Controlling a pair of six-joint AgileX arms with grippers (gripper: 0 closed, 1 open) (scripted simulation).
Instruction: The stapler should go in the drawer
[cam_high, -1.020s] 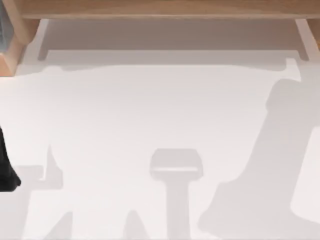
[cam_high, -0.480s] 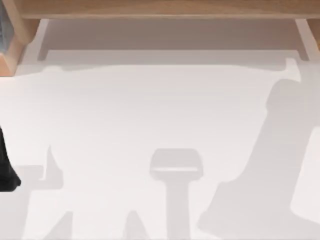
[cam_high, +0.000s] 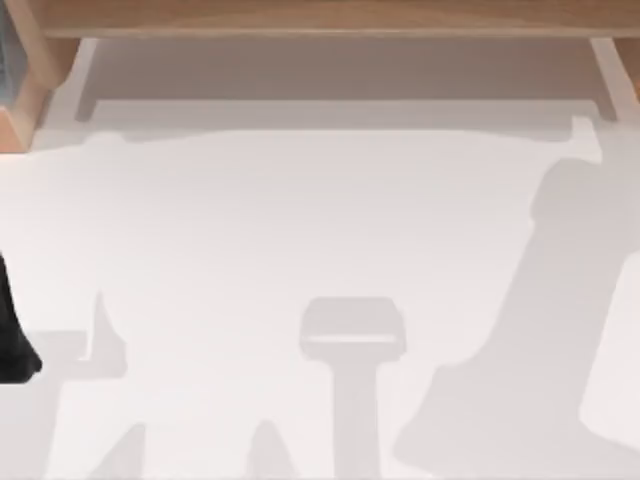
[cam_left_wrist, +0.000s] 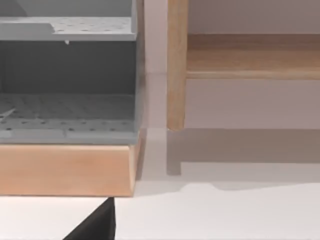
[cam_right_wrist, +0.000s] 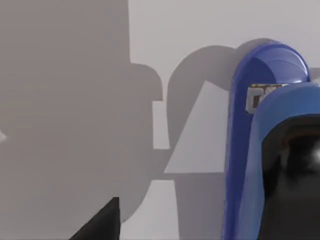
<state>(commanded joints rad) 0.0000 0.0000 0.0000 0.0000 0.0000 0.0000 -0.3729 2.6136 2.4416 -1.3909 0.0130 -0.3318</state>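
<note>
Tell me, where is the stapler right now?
The stapler lies on the white table, close under the right arm's wrist camera.

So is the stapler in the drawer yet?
No. The stapler lies on the white table, close under the right wrist camera; the wooden cabinet shows by the left arm.

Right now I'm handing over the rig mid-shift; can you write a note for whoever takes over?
Left end effector: at the table's left edge, facing the drawer, which looks open.
Right end effector: close by the stapler, which lies on the table; I cannot tell whether it has a grip.
Done: stapler not yet in the drawer.
Left: grasp the stapler, carry it to the drawer, release.
</note>
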